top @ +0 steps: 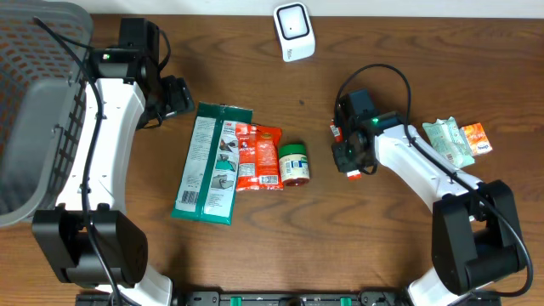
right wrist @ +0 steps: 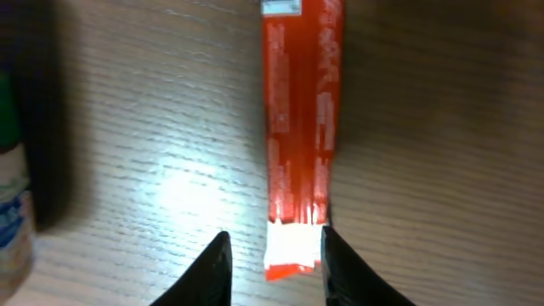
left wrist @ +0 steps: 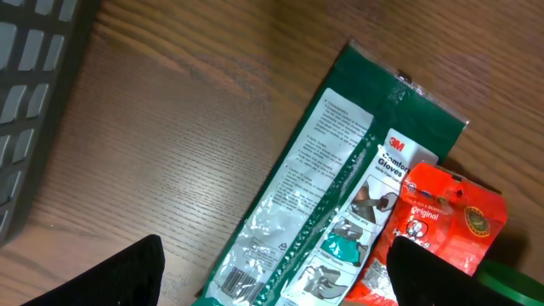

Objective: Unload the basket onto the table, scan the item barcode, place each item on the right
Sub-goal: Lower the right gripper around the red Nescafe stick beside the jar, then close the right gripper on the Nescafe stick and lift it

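The right claw [right wrist: 274,246] first, and its own camera tells it best. The fingers [right wrist: 212,272] stand a little apart, one either side of the near end of a long red packet [right wrist: 297,127] that lies flat on the table [right wrist: 153,170]. A strip of bare wood shows between one finger and the packet, while the other finger sits right at its edge, so the packet is not clamped. It runs straight out ahead of the claw, with a white patch at the end between the fingertips.

From overhead, the claw covers nearly all of that, and only slivers of red poke out at either end of it. That view does show the white scanner [top: 294,31], well apart from the right claw, out beyond it and over toward the other arm. A green-lidded jar [top: 295,164] sits near the claw on the same side; the right wrist camera catches only a blurred edge of it. Back behind the claw, beside its arm, lie a pale green packet [top: 448,140] and an orange packet [top: 476,138].

The left claw [left wrist: 276,255] has its fingers spread wide with nothing gripped. Below and ahead of it stretches a green glove pack [left wrist: 340,170], its print readable only in this close view, with a red snack bag [left wrist: 446,217] overlapping the pack's far side. A grey basket [top: 34,102] stands on the claw's outer side.
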Tool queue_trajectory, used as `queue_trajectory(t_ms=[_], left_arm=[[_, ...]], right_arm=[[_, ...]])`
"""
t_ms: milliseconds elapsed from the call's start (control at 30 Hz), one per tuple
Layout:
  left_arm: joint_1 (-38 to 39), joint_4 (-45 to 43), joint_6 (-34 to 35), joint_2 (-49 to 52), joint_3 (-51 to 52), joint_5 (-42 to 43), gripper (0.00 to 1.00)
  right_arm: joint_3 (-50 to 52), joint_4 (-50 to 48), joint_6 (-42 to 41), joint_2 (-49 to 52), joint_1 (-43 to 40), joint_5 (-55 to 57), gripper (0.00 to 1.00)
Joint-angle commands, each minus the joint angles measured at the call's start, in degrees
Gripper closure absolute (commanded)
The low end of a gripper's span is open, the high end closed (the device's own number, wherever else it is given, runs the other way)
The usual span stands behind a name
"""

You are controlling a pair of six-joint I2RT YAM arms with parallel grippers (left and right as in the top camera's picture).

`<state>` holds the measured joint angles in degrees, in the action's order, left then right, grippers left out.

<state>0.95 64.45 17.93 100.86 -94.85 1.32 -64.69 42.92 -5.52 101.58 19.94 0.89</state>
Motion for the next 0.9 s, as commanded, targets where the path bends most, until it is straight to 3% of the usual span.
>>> queue_trajectory(t_ms=[0,267,867], left_arm=[[0.0,0.2,-0.5,-0.6,-0.6,-0.5,0.16],[0.0,0.2,-0.5,-0.6,-0.6,-0.5,0.16],[0.0,0.2,-0.5,-0.6,-0.6,-0.5,0.16]], right_arm=[[1.9,-1.7,0.2,-0.2,0.1,-1.4,0.75],[6.3,-8.7,0.3,0.0,1.2,4.0,0.76],[6.3,-10.4,1.0,0.0,3.1,8.3,0.77]])
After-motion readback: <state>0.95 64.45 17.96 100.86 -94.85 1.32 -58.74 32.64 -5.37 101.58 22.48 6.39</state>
